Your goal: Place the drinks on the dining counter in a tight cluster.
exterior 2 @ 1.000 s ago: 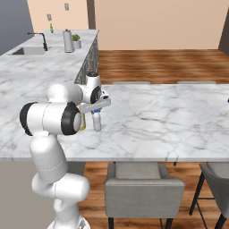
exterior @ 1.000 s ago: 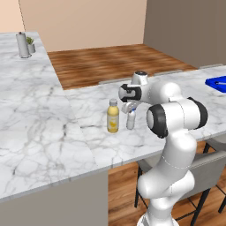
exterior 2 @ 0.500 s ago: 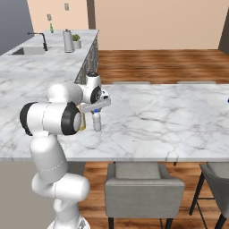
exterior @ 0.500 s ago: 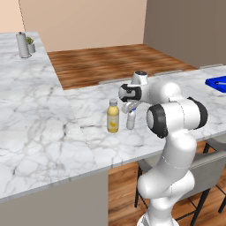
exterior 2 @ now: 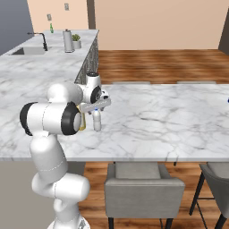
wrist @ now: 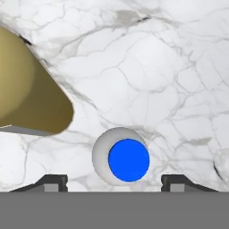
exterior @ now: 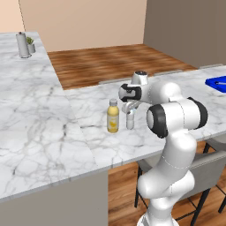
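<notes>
clear slim plastic bottle with blue cap (wrist: 128, 159) stands upright on the white grey-veined marble dining counter (exterior: 88, 132), just beside the stout yellow juice bottle (exterior: 113, 116). gripper (wrist: 115, 181) directly above it, jaws parted, clear of the cap.

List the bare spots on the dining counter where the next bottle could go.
Bare marble lies right of the clear bottle up to the blue object, and behind both bottles. It is crowded around the yellow juice bottle, where the open pincer hangs over the clear one.
</notes>
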